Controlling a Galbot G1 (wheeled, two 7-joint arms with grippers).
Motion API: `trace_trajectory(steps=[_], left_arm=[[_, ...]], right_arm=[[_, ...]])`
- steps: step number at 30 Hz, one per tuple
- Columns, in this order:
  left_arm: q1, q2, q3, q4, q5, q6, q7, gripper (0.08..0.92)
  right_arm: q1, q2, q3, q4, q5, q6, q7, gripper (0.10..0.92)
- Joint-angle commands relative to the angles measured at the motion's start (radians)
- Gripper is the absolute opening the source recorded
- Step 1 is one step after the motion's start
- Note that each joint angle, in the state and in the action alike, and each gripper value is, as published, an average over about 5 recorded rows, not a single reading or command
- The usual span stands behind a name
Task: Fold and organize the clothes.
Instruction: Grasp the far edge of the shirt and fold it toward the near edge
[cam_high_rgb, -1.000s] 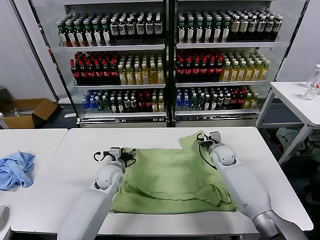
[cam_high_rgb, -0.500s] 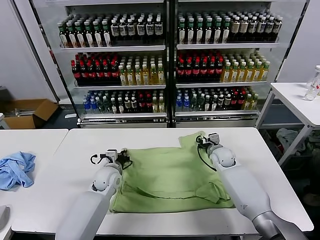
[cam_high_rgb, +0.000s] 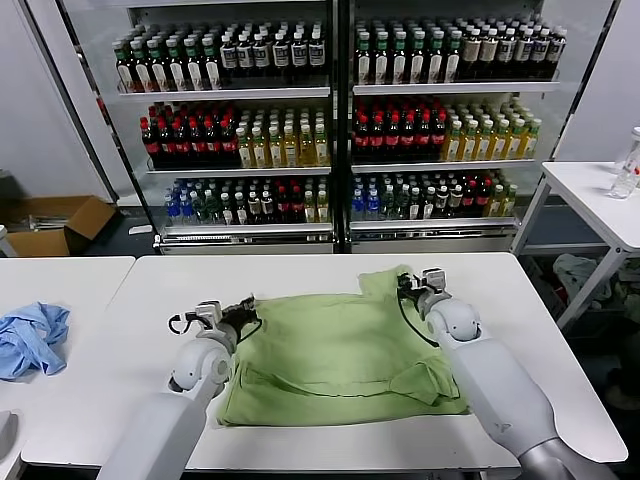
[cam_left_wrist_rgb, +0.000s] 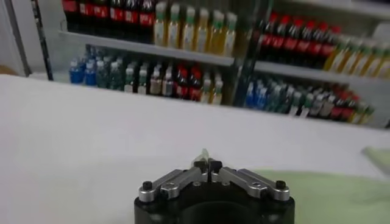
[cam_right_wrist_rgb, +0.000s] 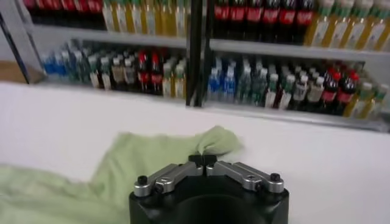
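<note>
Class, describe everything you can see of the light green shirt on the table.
The light green shirt looks like soft cotton. It lies spread but rumpled on the white table, with one sleeve folded inward near the front right and a flap of cloth raised at the far right corner. The left pincer pinches its far left edge; the right pincer is shut on the raised corner.

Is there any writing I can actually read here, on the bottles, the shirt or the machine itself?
None can be read.
Bottles on the cooler shelves: labels show only as coloured bands, too small and blurred.
Green shirt: no print or lettering faces the cameras.
Left gripper and right gripper: no legible markings.
Cardboard box on the floor: no readable text.
</note>
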Motion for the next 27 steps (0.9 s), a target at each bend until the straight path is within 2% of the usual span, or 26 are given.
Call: trace_trajectory(steps=[1,10,20,27], left_arm=[[0.096,0.026,-0.077,-0.197,-0.204,-0.066,0.018,0.086],[0.266,0.044,-0.133,-0.371,-0.257,-0.052,0.022,0.085],[0.45,0.055,-0.169,-0.551,-0.277,-0.01,-0.009,0.085],[0.466,0.049,-0.149,-0.526,-0.115,0.072,0.014,0.086]], right_arm=[[-0.09,-0.069,0.055,0.196,0.041,0.038,0.005,0.108],[-0.316,-0.168,0.16,0.442,0.055,0.036,0.024,0.108],[-0.678,-0.237,0.339,0.671,0.025,0.019,0.046,0.108],[-0.705,-0.226,0.323,0.693,-0.01,-0.1,0.071,0.117]])
